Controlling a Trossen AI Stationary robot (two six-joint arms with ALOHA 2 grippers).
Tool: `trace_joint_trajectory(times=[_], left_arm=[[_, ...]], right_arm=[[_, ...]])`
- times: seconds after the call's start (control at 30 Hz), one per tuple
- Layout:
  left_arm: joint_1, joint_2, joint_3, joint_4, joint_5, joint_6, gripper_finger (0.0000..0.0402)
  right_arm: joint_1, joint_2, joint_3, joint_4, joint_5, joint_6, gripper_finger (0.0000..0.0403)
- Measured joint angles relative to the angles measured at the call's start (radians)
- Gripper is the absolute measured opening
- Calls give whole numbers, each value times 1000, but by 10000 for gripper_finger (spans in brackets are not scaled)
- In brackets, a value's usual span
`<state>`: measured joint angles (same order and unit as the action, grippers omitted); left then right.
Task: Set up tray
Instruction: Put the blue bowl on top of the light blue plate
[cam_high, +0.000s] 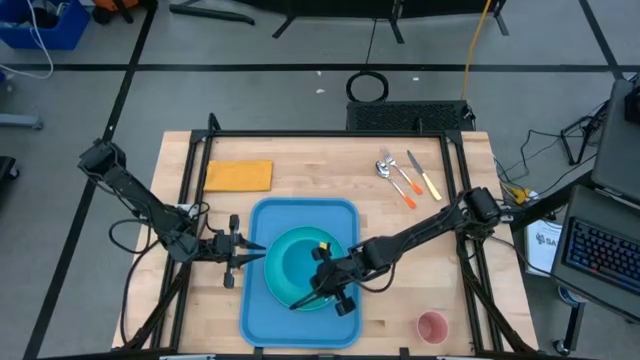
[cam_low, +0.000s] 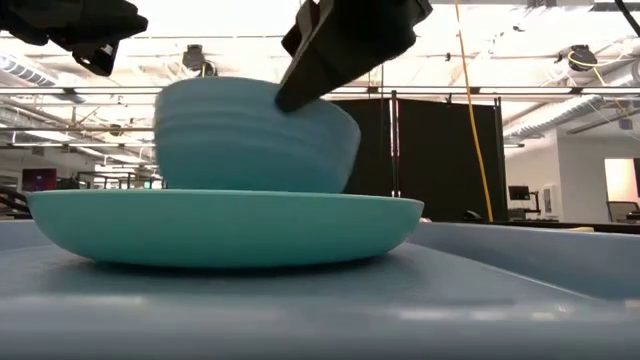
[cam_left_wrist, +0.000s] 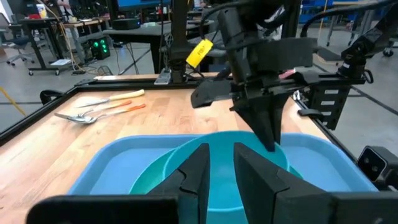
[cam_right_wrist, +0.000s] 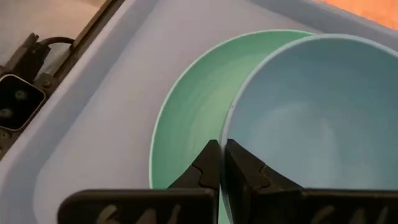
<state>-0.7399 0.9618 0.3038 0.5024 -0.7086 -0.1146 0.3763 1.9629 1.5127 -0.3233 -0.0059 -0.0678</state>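
Light-blue tray (cam_high: 262, 300) lying flat on the wooden surface (cam_high: 310, 165), toward 6 o'clock in the high view, long side running from 12 to 6. Inside the tray, a round turquoise plate (cam_high: 278, 280), carrying a blue bowl (cam_low: 255, 135); seen level in the low view, bowl upright on the plate, plate resting on the tray floor.

Right end effector (cam_high: 318, 290) over the tray, at the bowl's 4 o'clock edge in the high view. Fingers (cam_right_wrist: 245, 174) clenched tight together in the right wrist view, pressed at the bowl's rim, where bowl meets plate. Whether the rim sits pinched between them: cannot tell. A yellow tag (cam_left_wrist: 199, 51) on this arm, visible from the left wrist camera.

Left end effector (cam_high: 250, 252) at the tray's 9 o'clock edge, reaching in toward the plate. Fingers (cam_left_wrist: 196, 171) parted by a narrow gap, hovering above the tray's edge, just short of the plate, nothing visibly between them.

Elsewhere on the surface: an orange-yellow napkin (cam_high: 238, 175) at 11 o'clock of the tray, flat and a little apart from it; cutlery (cam_high: 405, 176) with orange and yellow handles at 1 o'clock, lying side by side; a pink cup (cam_high: 432, 327) at 4 o'clock, near the surface's front edge.
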Motion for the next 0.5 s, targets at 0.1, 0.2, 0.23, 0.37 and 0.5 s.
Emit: trace_joint_trajectory(times=[0.1,0.2,0.23,0.37,0.5], left_arm=[[0,0,0,-4,0,-3,77],[0,0,0,-4,0,-3,77],[0,0,0,-5,0,-3,77],[0,0,0,-5,0,-4,77],[0,0,0,-6,0,-5,77]], right_arm=[[0,0,-1,5,-10,1,0],[-2,13,-1,12,-28,-2,1],[-2,15,-1,8,-26,-5,3],[-4,20,-1,13,-38,-1,15],[-4,24,-1,52,-52,-12,17]])
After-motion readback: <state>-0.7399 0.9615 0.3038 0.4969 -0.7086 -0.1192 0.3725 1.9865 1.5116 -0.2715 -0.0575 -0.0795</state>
